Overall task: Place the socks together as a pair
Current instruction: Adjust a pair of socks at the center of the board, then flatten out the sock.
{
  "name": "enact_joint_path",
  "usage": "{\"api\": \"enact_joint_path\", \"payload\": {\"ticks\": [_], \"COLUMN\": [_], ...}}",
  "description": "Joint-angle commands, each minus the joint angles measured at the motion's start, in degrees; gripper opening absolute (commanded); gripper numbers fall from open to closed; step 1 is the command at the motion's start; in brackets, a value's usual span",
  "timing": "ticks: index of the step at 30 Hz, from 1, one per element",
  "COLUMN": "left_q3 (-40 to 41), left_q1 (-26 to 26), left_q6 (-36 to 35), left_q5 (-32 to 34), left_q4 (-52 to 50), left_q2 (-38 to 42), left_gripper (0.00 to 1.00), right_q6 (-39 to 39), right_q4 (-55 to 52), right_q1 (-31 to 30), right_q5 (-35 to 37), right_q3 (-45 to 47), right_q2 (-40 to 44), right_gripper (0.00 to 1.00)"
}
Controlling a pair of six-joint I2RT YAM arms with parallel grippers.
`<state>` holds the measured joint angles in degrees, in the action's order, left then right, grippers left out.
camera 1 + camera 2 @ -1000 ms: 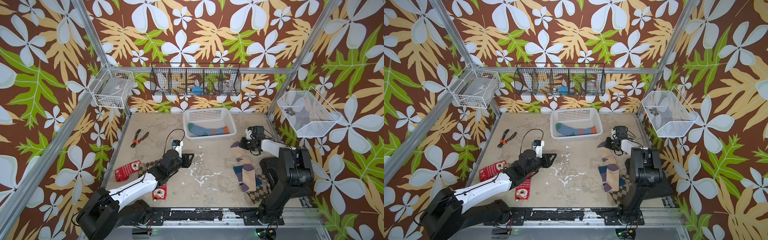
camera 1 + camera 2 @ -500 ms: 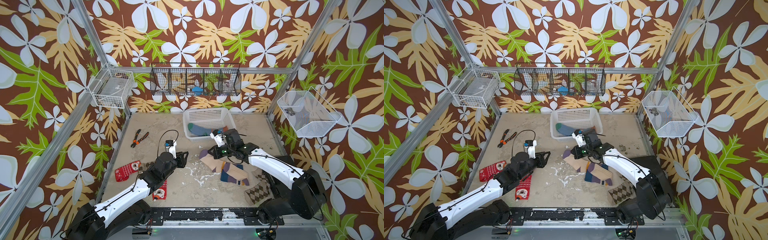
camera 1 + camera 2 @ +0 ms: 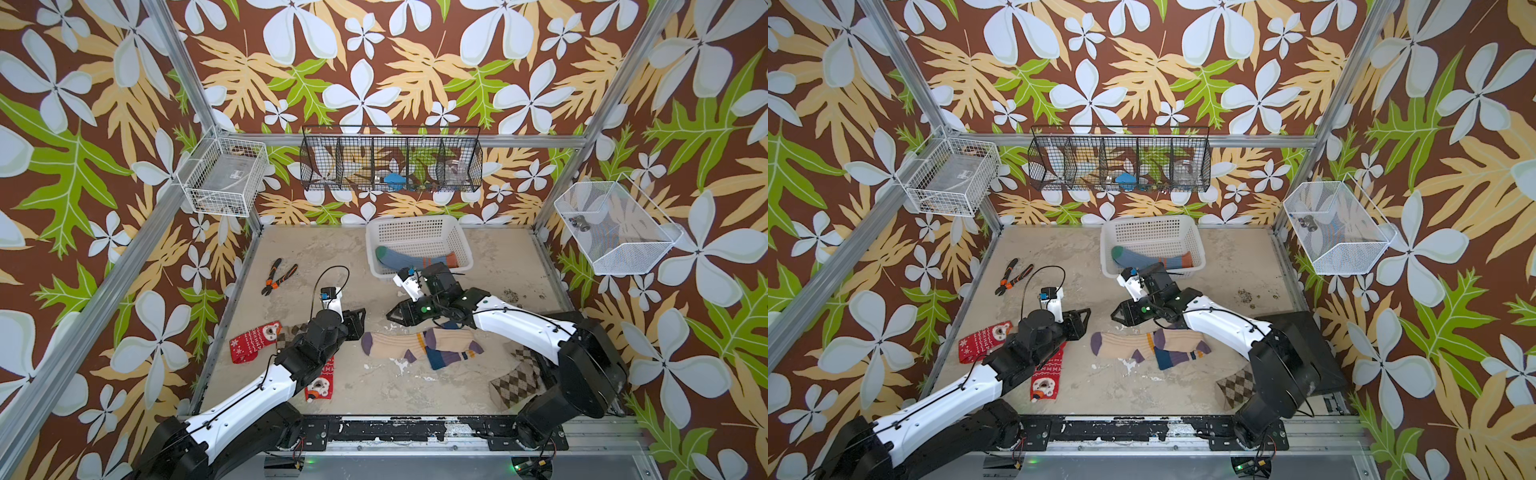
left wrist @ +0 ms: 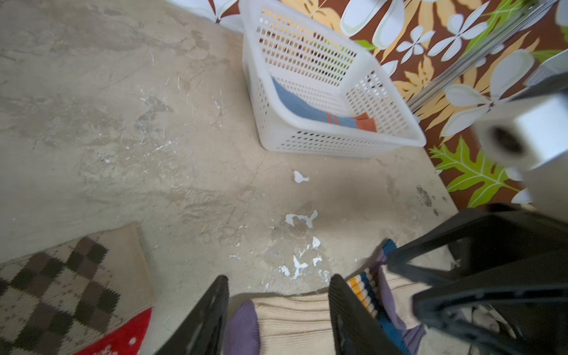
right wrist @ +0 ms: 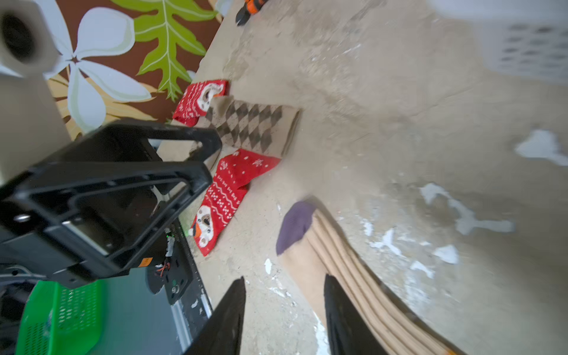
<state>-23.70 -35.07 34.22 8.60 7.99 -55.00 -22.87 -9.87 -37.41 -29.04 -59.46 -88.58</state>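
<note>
Left gripper: jaws spread, nothing between them. It hangs well above the purple toe of a cream ribbed sock, the tips clear of the knit.

Right gripper: jaws parted too and empty, above the same sock's foot, a little toward the far wall. The two grippers face each other, near but apart.

The cream ribbed sock lies flat mid-table. Its long axis runs side to side, with the toe toward the left arm and the striped cuff toward the right arm. A second cream sock overlaps that cuff end on roughly the same axis, with purple and dark-blue patches showing. Its heading is unclear to me.

Further out:
- A blue knit sock lies in a white perforated plastic basket by the far wall. It lies lengthwise across the basket, green toe to the left arm's side and orange cuff to the right.
- A red snowflake sock lies at the table's left edge.
- A second red snowflake sock lies partly under the left arm, long axis running near to far.
- A brown argyle sock sits between the two red ones, partly hidden.
- A second brown argyle sock lies beside the right arm's base.
- Orange-handled pliers lie on the bare table — well apart from the socks.
</note>
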Motion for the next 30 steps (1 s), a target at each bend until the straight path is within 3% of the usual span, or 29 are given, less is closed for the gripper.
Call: {"api": "enact_joint_path", "payload": {"ticks": [1,4,13,23,30], "left_q3": [0.79,2.21,3.31,4.52,4.63], "left_q1": [0.09,0.09,0.09,0.08,0.05], "left_q6": [0.19,0.88,1.15,1.60,1.72], "left_q5": [-3.34,-5.39,-9.48,-10.42,-11.90], "left_q4": [0.76,3.56,7.13,9.62,11.46], "left_q2": [-3.39,-6.25,-9.23,-11.53,-14.81], "left_gripper": [0.55,0.54,0.53,0.53,0.53], "right_q6": [2.04,3.27,0.11,-0.48,-1.65], "right_q4": [-4.35,-8.33,-4.78,0.34,-0.35], "right_q1": [2.15,2.16,-0.12,-1.33,-1.87], "right_q5": [13.02,21.40,26.69,20.83,20.72], "right_q3": [4.25,8.46,17.84,17.66,18.96], "right_q2": [4.65,8.16,7.88,2.17,8.17], "right_gripper": [0.45,0.45,0.48,0.43,0.48]}}
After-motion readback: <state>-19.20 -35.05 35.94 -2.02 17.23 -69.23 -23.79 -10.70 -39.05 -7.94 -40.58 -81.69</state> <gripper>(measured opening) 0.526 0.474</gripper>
